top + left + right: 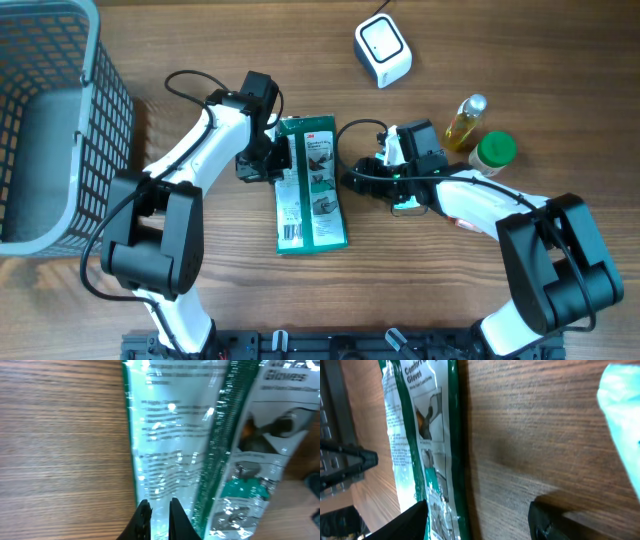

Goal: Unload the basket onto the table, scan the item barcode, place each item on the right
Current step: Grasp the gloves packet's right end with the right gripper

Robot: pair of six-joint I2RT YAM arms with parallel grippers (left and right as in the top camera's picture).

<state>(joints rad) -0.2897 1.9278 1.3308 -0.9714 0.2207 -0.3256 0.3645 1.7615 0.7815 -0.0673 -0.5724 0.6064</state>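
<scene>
Lying on the brown wood-grain worktop [400,285], a green packet [310,185] reads "Gloves"; left fingers [144,520] closed at its edge, right fingers [407,524] spread wide, empty.

Counter [520,60]: brown wood grain, matt. Glove packet [310,185]: glossy, crinkled plastic film, bright glare spots. Basket [110,90], upper left: grey plastic lattice. Scanner [383,50]: smooth white plastic.

Wood table [400,300]: glove packet [310,185], scanner [383,50], basket [112,100], bottle [466,122], jar [493,152].
</scene>
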